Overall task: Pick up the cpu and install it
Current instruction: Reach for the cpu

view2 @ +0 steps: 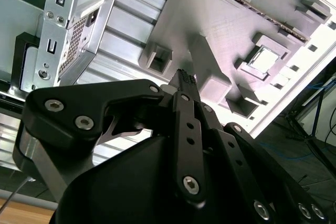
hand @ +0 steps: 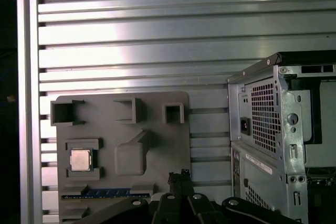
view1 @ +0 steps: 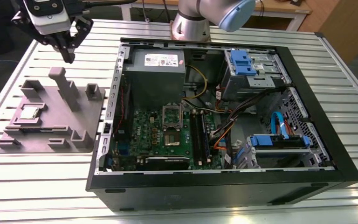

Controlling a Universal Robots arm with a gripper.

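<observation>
The cpu (view1: 30, 113), a small square chip with a silver top, lies flat in a recess of the grey holder plate (view1: 73, 128) on the exterior view's left. Both wrist views show it there too, the cpu (view2: 264, 59) (hand: 80, 159) seated in the plate (hand: 157, 150). My gripper (view1: 69, 58) hangs high above the plate's far edge, well apart from the chip. Its fingers (view2: 185, 78) meet at the tips, shut on nothing. On the motherboard (view1: 138, 135) inside the open case, the socket (view1: 171, 136) sits near the middle.
The open black computer case (view1: 229, 186) lies on the slatted metal table (view1: 36, 186), to the exterior view's right of the plate. A grey power supply (view1: 157, 70), blue drive brackets (view1: 241, 63) and cables fill it. A tall post rises from the plate.
</observation>
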